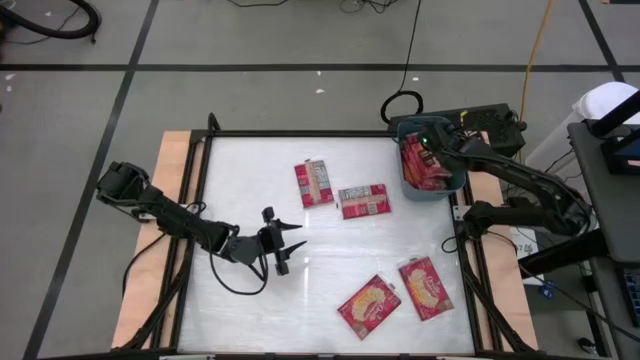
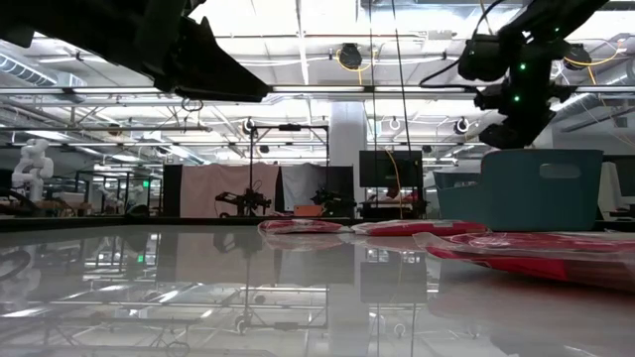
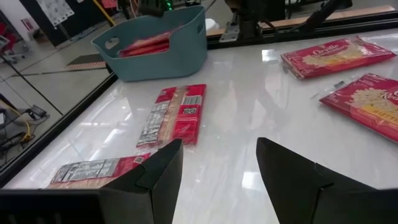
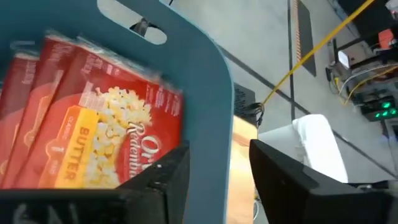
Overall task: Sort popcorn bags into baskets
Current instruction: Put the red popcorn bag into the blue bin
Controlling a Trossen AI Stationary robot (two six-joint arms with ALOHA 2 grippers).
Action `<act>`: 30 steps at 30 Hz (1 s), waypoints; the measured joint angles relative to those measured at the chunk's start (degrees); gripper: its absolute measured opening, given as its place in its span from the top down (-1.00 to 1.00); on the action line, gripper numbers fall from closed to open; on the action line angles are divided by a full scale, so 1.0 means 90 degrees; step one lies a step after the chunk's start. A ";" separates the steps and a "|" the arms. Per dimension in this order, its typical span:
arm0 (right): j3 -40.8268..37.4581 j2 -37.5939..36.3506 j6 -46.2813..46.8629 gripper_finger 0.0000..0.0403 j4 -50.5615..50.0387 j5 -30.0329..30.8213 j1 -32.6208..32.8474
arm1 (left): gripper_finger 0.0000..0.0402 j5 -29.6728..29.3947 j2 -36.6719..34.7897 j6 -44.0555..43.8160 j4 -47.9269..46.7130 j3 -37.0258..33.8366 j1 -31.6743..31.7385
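Teal basket (image 1: pixel 452 186) holds red popcorn bags (image 1: pixel 417 165).

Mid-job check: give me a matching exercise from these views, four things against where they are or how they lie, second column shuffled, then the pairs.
Things:
1. teal bin
2. left gripper
3. right gripper
4. two packets nearest the bin

Places or states:
A. open, over the bin's packets
B. label print up, mid-table
C. far right corner of the table, red packets inside
D. open, above bare table on the left side

Pairs: 1-C, 2-D, 3-A, 4-B
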 joint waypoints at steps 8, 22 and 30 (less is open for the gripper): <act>0.0000 -0.0276 0.0120 0.08 -0.0020 -0.1197 0.0010 | -0.03 0.0000 -0.0002 -0.0022 0.0000 0.0000 0.0040; -0.1013 -0.0274 0.0662 0.67 0.1136 -0.1714 0.0126 | -0.03 0.0167 -0.0001 -0.0130 0.0002 0.0000 0.0040; -0.1503 -0.0319 0.0720 0.85 0.2069 -0.2328 0.0254 | -0.03 0.0216 -0.0002 -0.0179 0.0002 0.0000 0.0028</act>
